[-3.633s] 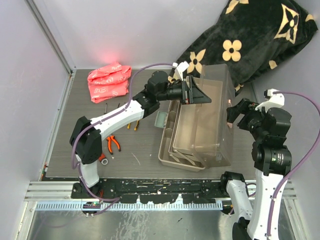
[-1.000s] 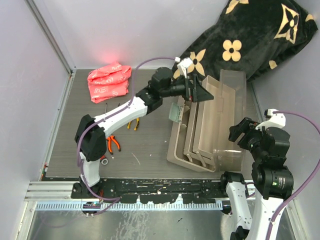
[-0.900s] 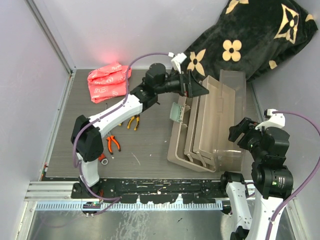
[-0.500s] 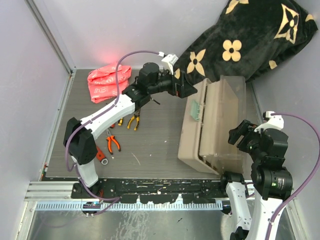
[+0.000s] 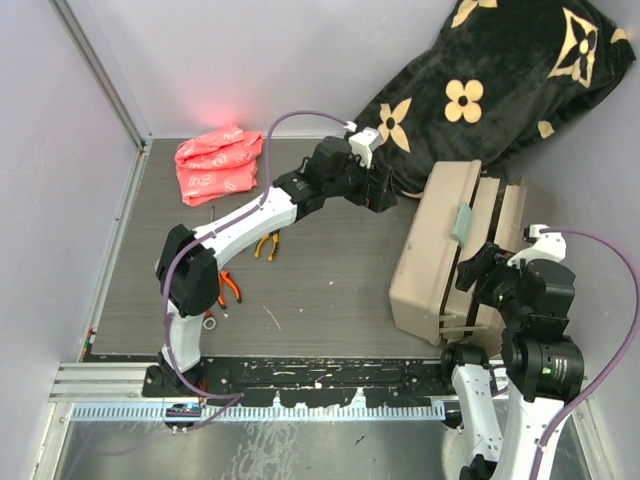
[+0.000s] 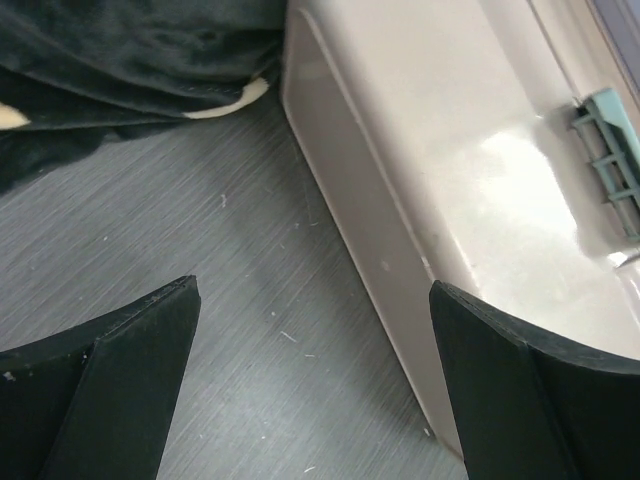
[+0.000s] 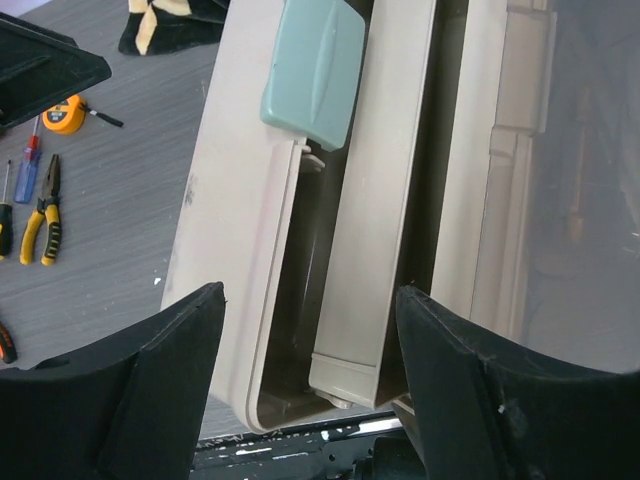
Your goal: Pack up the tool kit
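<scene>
The brown toolbox (image 5: 445, 250) lies tipped on its side at the right, its beige trays and teal latch (image 7: 315, 65) facing up. My left gripper (image 5: 380, 192) is open and empty just left of the box's far corner (image 6: 450, 180), above bare table. My right gripper (image 5: 478, 275) is open and hovers over the box's near end (image 7: 290, 300), touching nothing. Yellow pliers (image 5: 265, 243) and orange pliers (image 5: 228, 286) lie left of centre. The right wrist view also shows the orange tape measure (image 7: 65, 113), screwdrivers (image 7: 28, 160) and yellow pliers (image 7: 45, 215).
The black flower-patterned blanket (image 5: 500, 70) is piled at the back right, against the box's far end. A pink crumpled bag (image 5: 218, 163) lies at the back left. A small red and grey item (image 5: 207, 318) sits by the left arm's base. Grey walls close both sides.
The toolbox has swung over from open to lying on its side and shifted right. My left gripper has come off it and sits beside its far corner. The right arm has moved a little toward the front and lower.
</scene>
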You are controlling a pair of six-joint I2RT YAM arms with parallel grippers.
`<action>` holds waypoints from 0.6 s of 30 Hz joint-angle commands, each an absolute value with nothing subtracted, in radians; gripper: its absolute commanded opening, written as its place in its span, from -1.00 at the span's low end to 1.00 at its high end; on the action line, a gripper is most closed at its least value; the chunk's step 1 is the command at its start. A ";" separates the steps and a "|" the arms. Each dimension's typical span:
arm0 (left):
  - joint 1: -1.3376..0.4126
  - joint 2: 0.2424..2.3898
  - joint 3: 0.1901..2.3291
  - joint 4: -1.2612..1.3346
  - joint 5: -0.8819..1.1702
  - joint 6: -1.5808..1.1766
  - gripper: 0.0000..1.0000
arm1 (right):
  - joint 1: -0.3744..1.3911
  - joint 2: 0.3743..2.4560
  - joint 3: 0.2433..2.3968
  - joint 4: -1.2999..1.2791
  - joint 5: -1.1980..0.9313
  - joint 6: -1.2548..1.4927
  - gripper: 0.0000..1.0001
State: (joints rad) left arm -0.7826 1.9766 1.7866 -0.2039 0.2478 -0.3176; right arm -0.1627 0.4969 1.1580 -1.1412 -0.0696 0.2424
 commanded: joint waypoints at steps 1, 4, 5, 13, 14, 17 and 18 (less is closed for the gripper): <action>-0.819 1.970 1.869 -0.195 0.223 -0.266 0.99 | -0.163 0.483 1.146 -1.093 -0.101 0.231 0.50; -0.824 1.967 1.869 -0.196 0.223 -0.269 0.99 | -0.164 0.488 1.133 -1.090 -0.142 0.238 0.50; -0.826 1.965 1.870 -0.204 0.220 -0.269 0.99 | -0.163 0.489 1.129 -1.088 -0.158 0.240 0.51; -0.994 1.799 1.735 -0.276 0.034 -0.135 0.99 | -0.163 0.482 1.152 -1.068 -0.196 0.266 0.51; -1.025 1.772 1.687 -0.265 -0.008 -0.113 1.00 | -0.163 0.483 1.171 -1.067 -0.183 0.274 0.51; -1.104 1.720 1.631 -0.265 -0.096 -0.084 1.00 | -0.163 0.494 1.227 -1.078 -0.131 0.284 0.51; -1.119 1.707 1.623 -0.266 -0.112 -0.090 1.00 | -0.163 0.498 1.241 -1.083 -0.107 0.285 0.53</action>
State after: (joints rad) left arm -1.0290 1.8286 1.6527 -0.2905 0.0235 -0.1608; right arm -0.1627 0.4908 1.1481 -1.1309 -0.1707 0.2630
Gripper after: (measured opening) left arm 0.999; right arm 0.755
